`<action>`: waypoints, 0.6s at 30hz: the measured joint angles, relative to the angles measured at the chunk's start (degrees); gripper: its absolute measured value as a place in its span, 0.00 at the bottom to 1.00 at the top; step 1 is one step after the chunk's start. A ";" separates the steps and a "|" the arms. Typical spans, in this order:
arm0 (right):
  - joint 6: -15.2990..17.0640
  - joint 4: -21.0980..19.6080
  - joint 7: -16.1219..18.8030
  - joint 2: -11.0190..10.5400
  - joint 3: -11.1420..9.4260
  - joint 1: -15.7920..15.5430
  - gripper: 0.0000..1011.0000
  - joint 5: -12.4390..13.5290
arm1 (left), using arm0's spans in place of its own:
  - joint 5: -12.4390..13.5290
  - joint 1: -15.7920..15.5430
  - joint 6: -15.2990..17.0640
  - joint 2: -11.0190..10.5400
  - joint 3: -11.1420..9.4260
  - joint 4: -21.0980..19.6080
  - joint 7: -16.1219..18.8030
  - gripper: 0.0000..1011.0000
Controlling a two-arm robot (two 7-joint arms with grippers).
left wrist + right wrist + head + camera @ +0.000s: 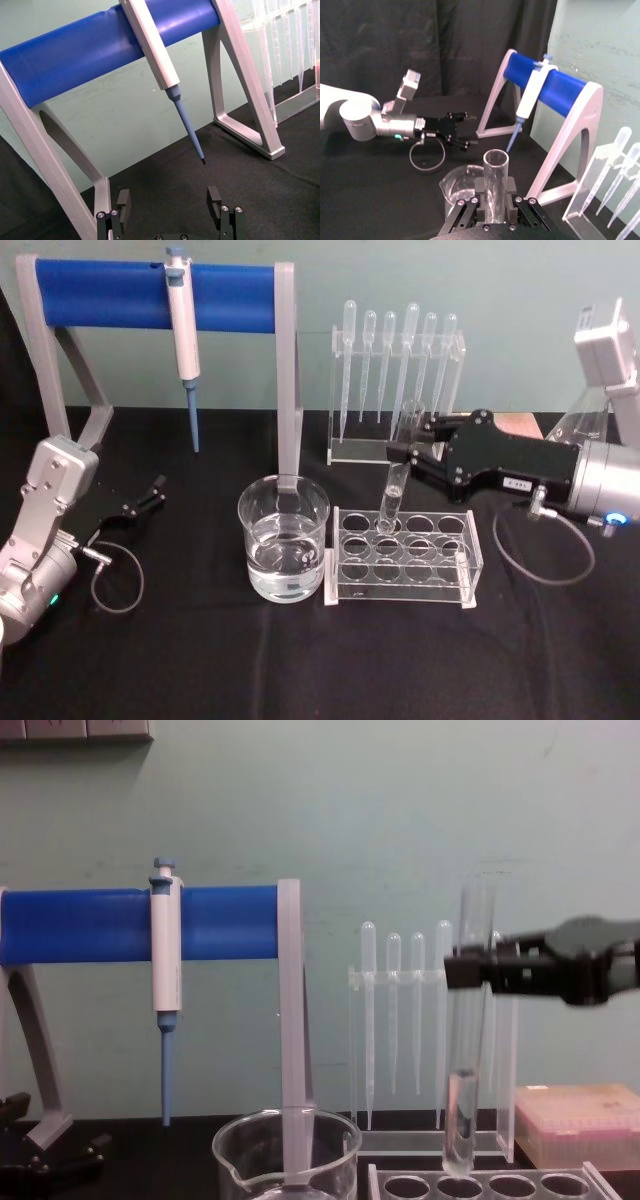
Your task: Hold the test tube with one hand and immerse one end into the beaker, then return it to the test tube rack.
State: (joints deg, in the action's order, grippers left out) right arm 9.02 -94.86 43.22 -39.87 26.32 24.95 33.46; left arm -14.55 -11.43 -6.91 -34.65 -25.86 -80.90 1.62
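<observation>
The test tube [396, 480] stands almost upright over the clear rack [400, 592], its round bottom at the mouth of a back-row hole. My right gripper [405, 453] is shut on the tube's upper part, reaching in from the right. The chest view shows the test tube [467, 1040] hanging from the right gripper [466, 970], tip level with the rack [480, 1186] top. In the right wrist view the fingers [480, 192] clamp the test tube [495, 175]. The beaker [283, 540] with water sits left of the rack. My left gripper [152, 494] rests open at the left.
A white-and-blue pipettor [183, 335] hangs on the blue-barred stand [100, 295] behind the beaker. Several plastic pipettes [395, 350] hang in a clear holder at the back. A pink box [578, 1120] sits at the far right.
</observation>
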 joint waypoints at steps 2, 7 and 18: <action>0.68 -0.39 -0.03 -0.17 -0.02 0.44 0.23 0.45 | 0.00 -0.01 0.00 0.00 0.00 0.00 0.00 0.99; 2.72 -1.35 -0.70 -0.87 -0.05 1.57 0.23 1.96 | 0.00 0.00 0.00 0.00 0.00 0.00 0.00 0.99; 4.08 -1.87 -1.87 -1.81 0.32 3.09 0.23 3.99 | 0.00 0.00 0.00 0.00 0.00 0.00 0.00 0.99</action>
State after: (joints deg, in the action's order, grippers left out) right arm 13.10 -96.73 41.35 -41.68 26.64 28.04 37.45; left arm -14.55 -11.43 -6.91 -34.65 -25.86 -80.90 1.62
